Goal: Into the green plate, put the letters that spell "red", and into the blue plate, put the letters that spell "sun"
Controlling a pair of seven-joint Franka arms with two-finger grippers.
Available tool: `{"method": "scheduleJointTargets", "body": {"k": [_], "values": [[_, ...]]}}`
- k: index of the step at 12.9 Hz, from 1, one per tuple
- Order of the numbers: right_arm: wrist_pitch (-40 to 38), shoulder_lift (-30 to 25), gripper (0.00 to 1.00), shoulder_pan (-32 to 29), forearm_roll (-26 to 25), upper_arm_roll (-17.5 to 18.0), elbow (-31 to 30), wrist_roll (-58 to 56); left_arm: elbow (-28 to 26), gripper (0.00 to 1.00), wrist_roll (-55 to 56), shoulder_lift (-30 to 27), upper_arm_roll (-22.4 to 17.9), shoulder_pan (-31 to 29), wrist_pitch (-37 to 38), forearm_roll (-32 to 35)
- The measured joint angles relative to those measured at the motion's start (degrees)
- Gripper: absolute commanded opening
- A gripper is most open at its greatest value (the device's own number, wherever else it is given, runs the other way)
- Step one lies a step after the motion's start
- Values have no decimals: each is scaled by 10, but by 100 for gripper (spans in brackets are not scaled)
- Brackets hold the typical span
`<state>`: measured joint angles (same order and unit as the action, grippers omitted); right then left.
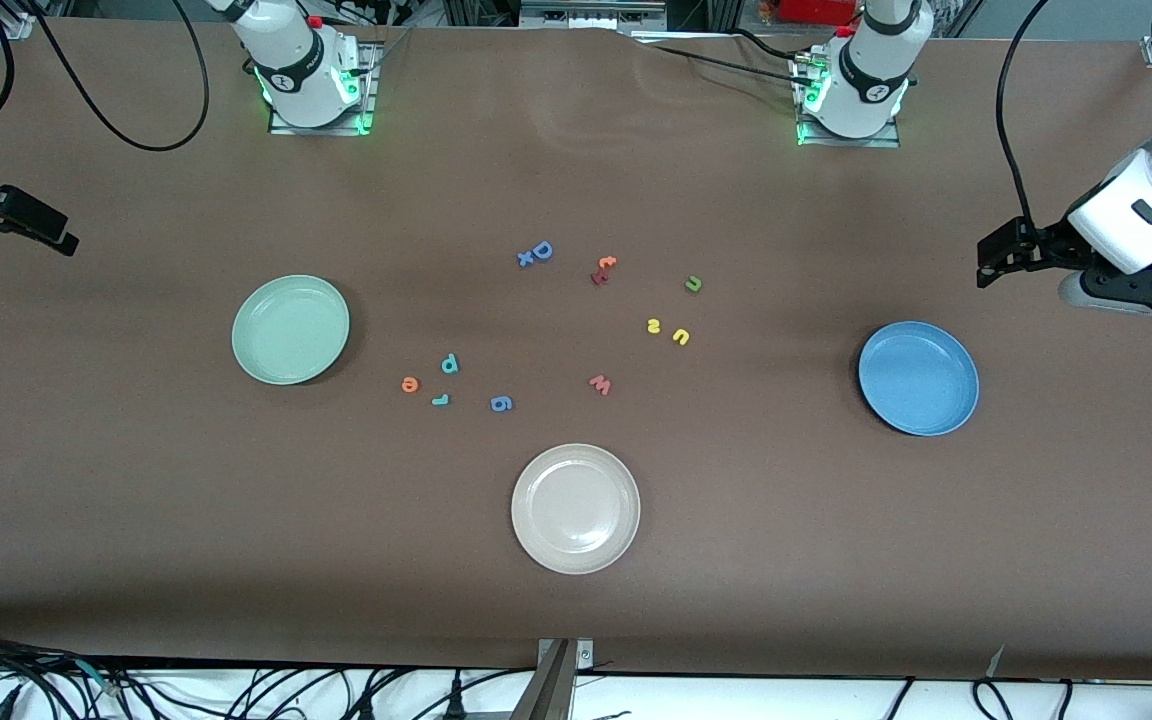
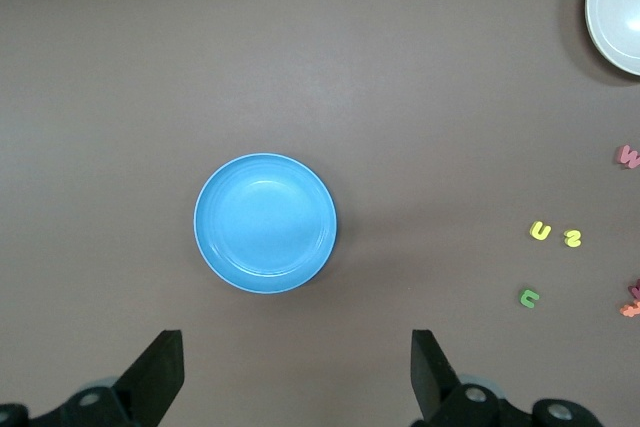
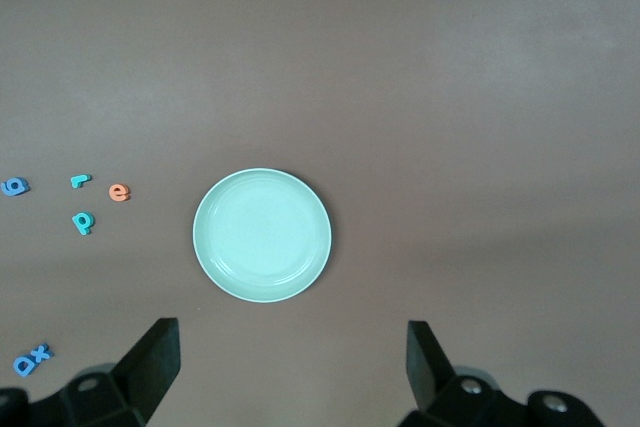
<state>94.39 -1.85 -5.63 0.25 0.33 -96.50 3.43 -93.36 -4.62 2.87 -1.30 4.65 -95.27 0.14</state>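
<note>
Twelve letters lie between green plate and blue plate; both grippers' fingers spread.

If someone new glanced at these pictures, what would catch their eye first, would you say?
Three plates ring a scatter of small foam letters at mid-table: a green plate toward the right arm's end, a blue plate toward the left arm's end, and a white plate nearest the front camera. All three are empty. The left gripper waits open above the blue plate, the right gripper above the green.
</note>
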Motion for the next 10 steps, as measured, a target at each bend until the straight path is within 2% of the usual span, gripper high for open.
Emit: {"method": "scheduleJointTargets", "body": {"k": [10], "values": [[0, 0, 100, 0, 0, 0, 0, 0, 0, 100, 0, 0, 0, 0, 11, 0]]}}
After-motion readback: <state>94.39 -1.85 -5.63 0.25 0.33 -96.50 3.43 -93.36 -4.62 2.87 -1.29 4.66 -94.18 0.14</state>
